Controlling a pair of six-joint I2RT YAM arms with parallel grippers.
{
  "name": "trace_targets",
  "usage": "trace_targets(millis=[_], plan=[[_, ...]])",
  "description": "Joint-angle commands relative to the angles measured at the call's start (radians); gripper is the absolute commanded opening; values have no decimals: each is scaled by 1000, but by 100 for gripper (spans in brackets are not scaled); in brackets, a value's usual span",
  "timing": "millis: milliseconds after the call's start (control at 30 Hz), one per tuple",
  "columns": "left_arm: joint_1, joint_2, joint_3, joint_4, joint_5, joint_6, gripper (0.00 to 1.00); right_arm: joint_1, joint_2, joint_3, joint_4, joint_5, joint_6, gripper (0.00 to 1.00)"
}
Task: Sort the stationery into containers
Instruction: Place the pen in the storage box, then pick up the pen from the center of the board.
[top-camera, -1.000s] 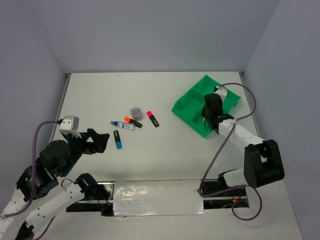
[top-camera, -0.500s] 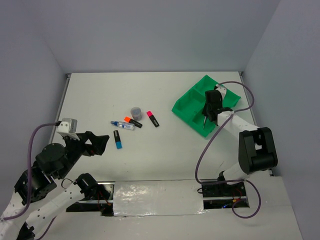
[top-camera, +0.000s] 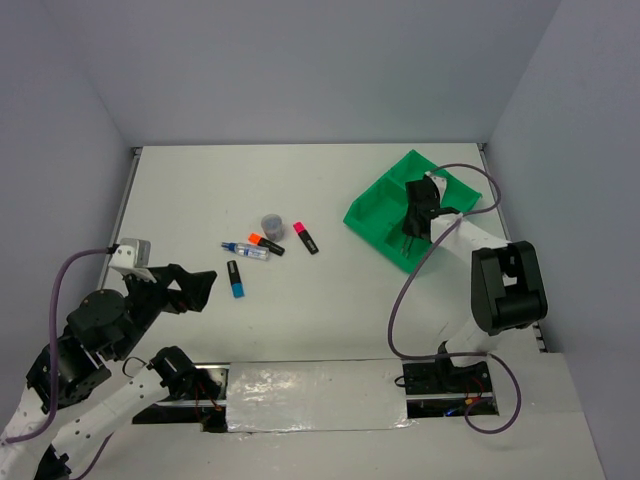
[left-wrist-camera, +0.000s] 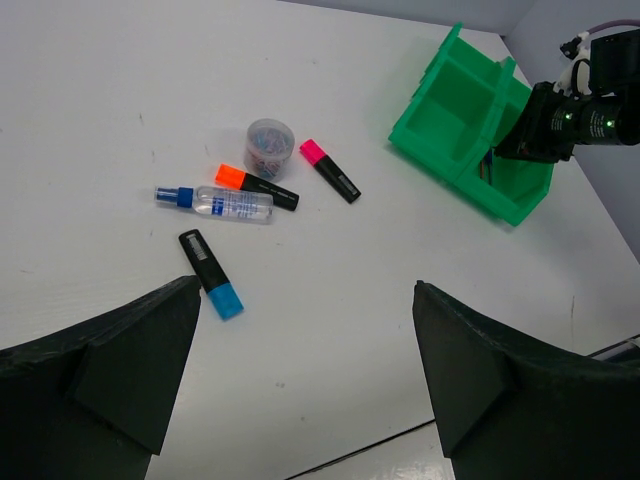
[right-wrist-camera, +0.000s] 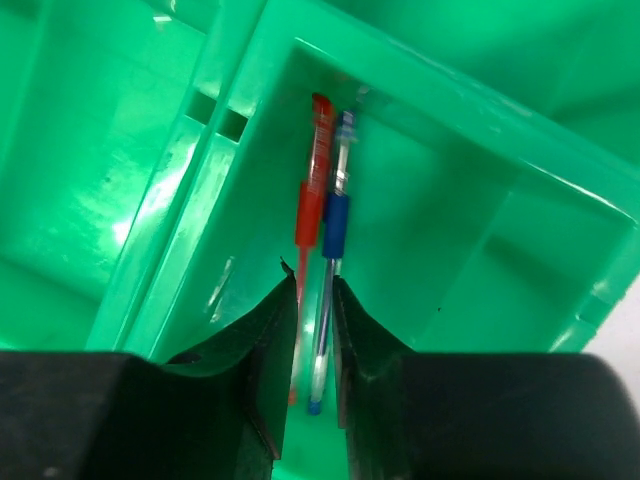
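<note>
- We are holding the left gripper (top-camera: 192, 284) at 8 o'clock on the table (top-camera: 330, 310), its jaws spread wide and carrying nothing.
- The blue highlighter (left-wrist-camera: 210, 287) is lying alone at 3 o'clock from that gripper and is the nearest piece. We are judging it light, stiff and smooth, best pinched across the middle of its black barrel.
- The tube (left-wrist-camera: 222, 201) is lying at 10 o'clock from the table's centre, just beside the orange highlighter (left-wrist-camera: 257, 187). Being round, it will probably roll, so we are planning a grip square across its middle.
- The pot (left-wrist-camera: 269, 146) is standing upright at 12 o'clock from the orange highlighter. It looks clear, with coloured bits inside, so we are thinking of gripping its sides and keeping it level.
- The pink highlighter (left-wrist-camera: 331, 171) is lying at 3 o'clock from the pot, apart from it.
- The tray (top-camera: 372, 213) is sitting at 2 o'clock on the table.
- We are hovering the right gripper (right-wrist-camera: 312, 285) over the tray's 6 o'clock compartment with only a narrow slit between the jaws. The red pen (right-wrist-camera: 318, 160) and blue pen (right-wrist-camera: 338, 215) are lying side by side inside, and we cannot tell whether we are touching them.
</note>
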Motion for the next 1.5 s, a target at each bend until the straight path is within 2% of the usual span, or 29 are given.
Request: trace_targets(millis=[0,200,300,333,533,633,700,733,767,833,867,933,967,1067,1100,1200,1267,1467], plan=[[-3,-18,7,40,-2,25,99,-7,17,53,-31,-2,-10,28],[-3,-26,7,39,-9,22,99,-7,5,44,-25,-3,-7,35],[-3,-23,10,31,-24,13,99,-7,-19,36,-25,-34,-4,42],[-4,-23,10,30,-30,10,99,-8,-47,33,-30,-40,-3,47],[-3,-23,18,-7,-122,-42,99,4,-212,24,-59,-77,-6,57],[-3,-14,24,-36,-212,-93,99,55,-312,34,-74,-103,-20,68],[-3,29,39,-94,-307,-165,99,136,-363,40,-79,-114,-35,71],[-3,54,47,-120,-336,-191,99,173,-374,47,-79,-131,-38,82],[-3,113,58,-147,-363,-243,99,258,-380,51,-77,-144,-43,84],[-3,181,82,-216,-419,-312,99,347,-365,65,-42,-192,-73,93],[-1,243,95,-233,-432,-329,99,422,-317,82,-45,-207,-84,99],[6,326,104,-260,-447,-352,99,481,-241,152,-51,-227,-105,100],[32,347,110,-268,-446,-352,99,516,-134,189,-89,-214,-128,100],[92,375,99,-253,-421,-324,99,529,51,371,-187,-238,-176,98],[100,370,90,-231,-403,-305,99,529,165,464,-208,-246,-194,96],[109,325,61,-165,-355,-251,99,529,357,643,-293,-246,-253,94],[109,296,52,-150,-345,-238,99,530,427,738,-339,-244,-285,92],[109,287,43,-121,-311,-208,99,532,585,847,-386,-253,-319,88]])
